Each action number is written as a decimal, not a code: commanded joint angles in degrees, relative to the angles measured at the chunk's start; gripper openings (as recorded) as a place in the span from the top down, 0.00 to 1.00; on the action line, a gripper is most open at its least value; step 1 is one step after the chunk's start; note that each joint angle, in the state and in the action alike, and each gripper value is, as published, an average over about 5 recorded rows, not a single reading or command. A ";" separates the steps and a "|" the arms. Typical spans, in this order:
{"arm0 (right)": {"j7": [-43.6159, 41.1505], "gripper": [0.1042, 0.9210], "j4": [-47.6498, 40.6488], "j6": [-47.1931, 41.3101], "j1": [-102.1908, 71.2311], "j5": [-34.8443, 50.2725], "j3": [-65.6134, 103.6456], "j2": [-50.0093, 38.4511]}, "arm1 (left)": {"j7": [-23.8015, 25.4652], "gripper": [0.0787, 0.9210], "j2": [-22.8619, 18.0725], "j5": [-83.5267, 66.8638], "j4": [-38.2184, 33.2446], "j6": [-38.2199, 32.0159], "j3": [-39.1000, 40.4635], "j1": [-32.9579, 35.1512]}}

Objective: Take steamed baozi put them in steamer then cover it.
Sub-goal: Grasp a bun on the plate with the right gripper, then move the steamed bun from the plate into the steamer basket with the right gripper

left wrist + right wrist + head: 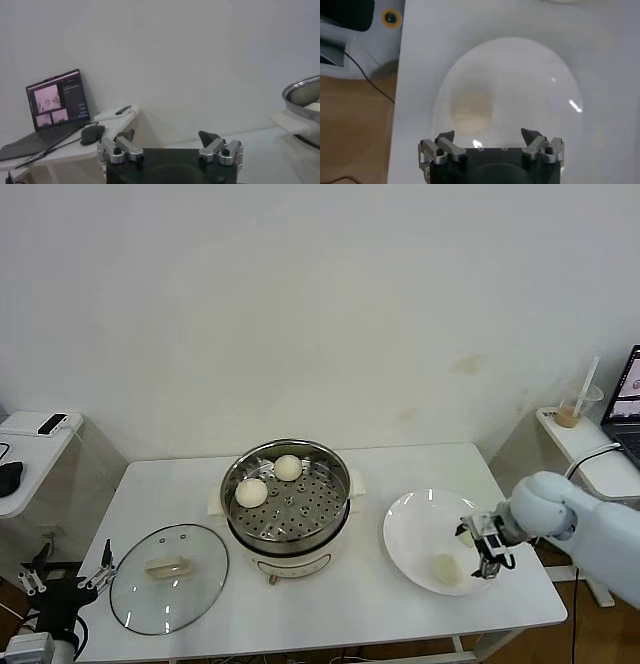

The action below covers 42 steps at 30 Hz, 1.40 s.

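Note:
The steamer point(286, 506) stands at the table's middle on its white base, with two baozi inside point(251, 493) point(288, 468). The cover point(168, 576) lies flat on the table to its left. A white plate point(412, 534) at the right holds one baozi point(446, 569); a second cream bit point(466, 537) shows partly hidden behind my right gripper point(487, 558). That gripper hovers open and empty over the plate's right part. In the right wrist view the gripper point(487, 135) is just short of the baozi point(470, 111) on the plate point(530, 85). My left gripper point(62, 580) is parked open off the table's left front corner.
A side table at the right carries a drink cup point(578, 408) and a laptop point(628, 399). Another side table point(30, 446) stands at the left with a phone and a mouse. The left wrist view shows a laptop point(57, 100) and the steamer's rim point(302, 95).

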 commanded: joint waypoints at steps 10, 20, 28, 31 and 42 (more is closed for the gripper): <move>1.24 0.12 -6.31 -2.49 -2.50 0.64 -0.63 6.66 | 0.02 0.12 0.26 0.43 1.19 0.07 -0.10 -0.59; 1.38 0.14 -7.26 -3.23 -2.54 0.31 -1.05 7.10 | 0.01 0.12 0.35 0.38 1.45 0.06 -0.06 -1.01; 1.66 0.24 -7.82 -3.83 -1.93 0.96 -0.89 8.09 | -0.04 0.12 0.49 0.37 1.45 0.01 -0.26 -1.00; 1.28 0.28 -7.77 -3.73 -1.34 1.09 -1.06 7.90 | -0.07 0.12 0.48 0.33 1.39 0.01 -0.36 -0.99; -0.09 0.37 -7.76 -2.60 1.21 1.21 -0.33 5.84 | -0.10 0.12 0.55 0.21 1.48 -0.03 -0.34 -1.20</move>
